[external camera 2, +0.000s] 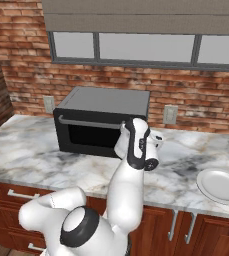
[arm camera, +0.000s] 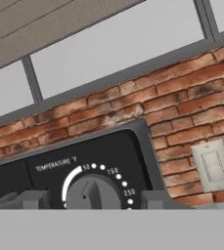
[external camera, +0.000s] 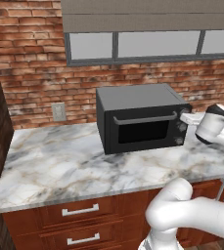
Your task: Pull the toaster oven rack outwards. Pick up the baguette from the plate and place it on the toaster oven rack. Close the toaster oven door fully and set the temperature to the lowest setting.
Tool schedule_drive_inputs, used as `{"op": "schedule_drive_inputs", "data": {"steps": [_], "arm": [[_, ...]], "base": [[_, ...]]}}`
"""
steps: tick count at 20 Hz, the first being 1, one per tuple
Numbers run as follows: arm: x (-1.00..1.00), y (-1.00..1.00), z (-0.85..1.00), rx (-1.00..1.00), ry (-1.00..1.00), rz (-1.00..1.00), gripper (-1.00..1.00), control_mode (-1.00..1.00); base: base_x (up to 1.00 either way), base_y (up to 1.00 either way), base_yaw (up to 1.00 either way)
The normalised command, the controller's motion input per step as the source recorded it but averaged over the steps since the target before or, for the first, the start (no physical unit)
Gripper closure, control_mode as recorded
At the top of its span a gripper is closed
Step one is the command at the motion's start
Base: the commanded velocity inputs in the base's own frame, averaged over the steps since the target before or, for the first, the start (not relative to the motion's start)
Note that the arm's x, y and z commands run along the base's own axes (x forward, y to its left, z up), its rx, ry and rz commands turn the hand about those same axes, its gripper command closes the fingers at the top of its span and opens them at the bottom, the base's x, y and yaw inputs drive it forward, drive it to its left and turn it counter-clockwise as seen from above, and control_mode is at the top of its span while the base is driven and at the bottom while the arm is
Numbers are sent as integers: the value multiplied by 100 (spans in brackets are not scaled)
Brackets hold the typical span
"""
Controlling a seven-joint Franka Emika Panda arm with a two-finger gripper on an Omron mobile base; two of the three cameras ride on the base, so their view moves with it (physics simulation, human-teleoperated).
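Observation:
The dark toaster oven stands on the marble counter with its door closed and the silver handle up along the top. The rack and the baguette are hidden from me. My gripper is at the top knob on the oven's right side. In the hand view the temperature knob sits between my two fingertips, with a gap on each side; the gripper is open around it. From the right, my hand covers that corner of the toaster oven.
A white plate lies bare on the counter to the oven's right. Brick wall with outlets and a window stand behind. Wooden drawers run below the counter edge.

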Motion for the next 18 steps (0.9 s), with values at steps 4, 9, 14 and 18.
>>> {"op": "schedule_drive_inputs", "data": {"steps": [4,9,14,18], "arm": [[30,-9,0,1,0,0,-100,-100],[14,41,-10,0,0,-3,-100,-100],[11,39,-1,-1,0,-7,-100,-100],[31,2,0,0,0,-4,-100,-100]], "base": [[0,0,0],[0,0,0],[0,0,0],[0,0,0]]}}
